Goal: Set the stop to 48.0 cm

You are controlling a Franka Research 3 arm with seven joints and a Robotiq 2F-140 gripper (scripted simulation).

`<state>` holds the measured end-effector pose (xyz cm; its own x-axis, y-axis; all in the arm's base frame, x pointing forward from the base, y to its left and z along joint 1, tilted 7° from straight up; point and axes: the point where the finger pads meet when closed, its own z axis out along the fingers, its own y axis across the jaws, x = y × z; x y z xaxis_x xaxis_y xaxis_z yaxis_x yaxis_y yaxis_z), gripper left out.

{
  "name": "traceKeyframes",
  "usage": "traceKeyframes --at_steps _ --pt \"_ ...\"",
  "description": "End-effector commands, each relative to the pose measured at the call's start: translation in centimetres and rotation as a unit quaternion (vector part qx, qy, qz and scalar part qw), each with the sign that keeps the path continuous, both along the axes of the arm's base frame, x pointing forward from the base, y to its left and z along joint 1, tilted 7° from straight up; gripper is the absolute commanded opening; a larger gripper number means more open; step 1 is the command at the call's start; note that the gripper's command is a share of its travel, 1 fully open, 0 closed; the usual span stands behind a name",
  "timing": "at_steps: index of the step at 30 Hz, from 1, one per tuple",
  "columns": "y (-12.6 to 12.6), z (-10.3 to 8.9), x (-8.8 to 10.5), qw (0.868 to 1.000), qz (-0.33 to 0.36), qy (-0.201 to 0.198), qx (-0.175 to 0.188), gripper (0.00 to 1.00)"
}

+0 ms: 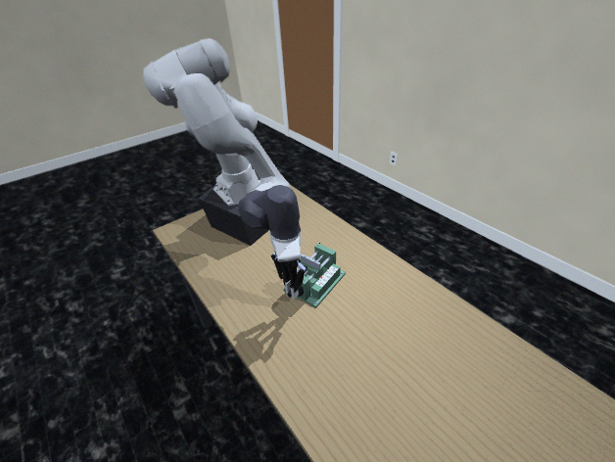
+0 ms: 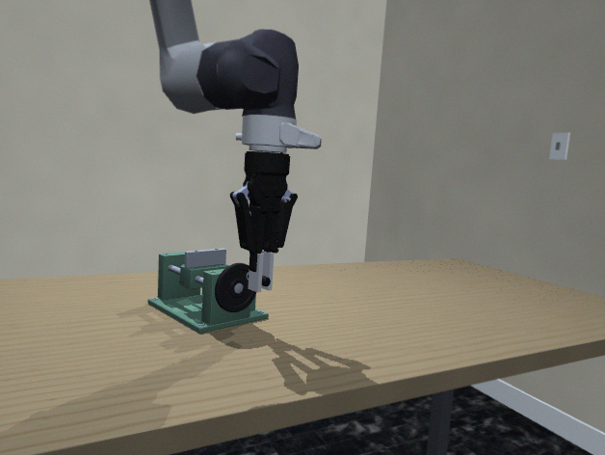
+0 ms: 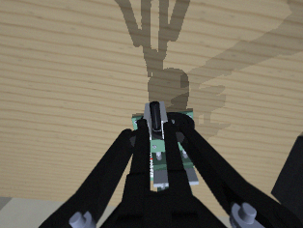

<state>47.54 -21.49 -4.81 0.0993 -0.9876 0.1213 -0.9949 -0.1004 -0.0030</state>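
Note:
The green stop fixture [image 1: 330, 289] [image 2: 174, 313] stands on the table. Its grey stop plate [image 1: 309, 261] [image 2: 205, 257] rides on rods between the end blocks. A white scale [image 1: 328, 276] runs along one side, with a small red mark; its figures are too small to read. The black handwheel [image 2: 225, 294] [image 3: 186, 120] is on the front end block. My gripper [image 1: 294, 291] [image 2: 261, 279] [image 3: 155, 109] is shut on the handwheel's black crank handle [image 2: 266, 281] [image 3: 154, 116], at the wheel's side, pointing down. The fingers hide part of the wheel's rim.
The wooden table [image 1: 398, 347] [image 2: 415, 312] extends around the fixture, with its long edge near the handwheel side. The arm's dark base block [image 1: 231, 223] stands at the table's far end. A wall with a brown door [image 1: 307, 69] is beyond.

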Motion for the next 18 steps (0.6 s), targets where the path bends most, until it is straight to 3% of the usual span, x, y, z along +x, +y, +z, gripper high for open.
traceKeyframes --at_steps 1,18 --pt "-0.08 -0.15 0.11 1.0 -0.002 0.0 -0.001 0.04" --pt "-0.13 -0.83 0.48 1.0 -0.002 0.0 -0.001 0.04"
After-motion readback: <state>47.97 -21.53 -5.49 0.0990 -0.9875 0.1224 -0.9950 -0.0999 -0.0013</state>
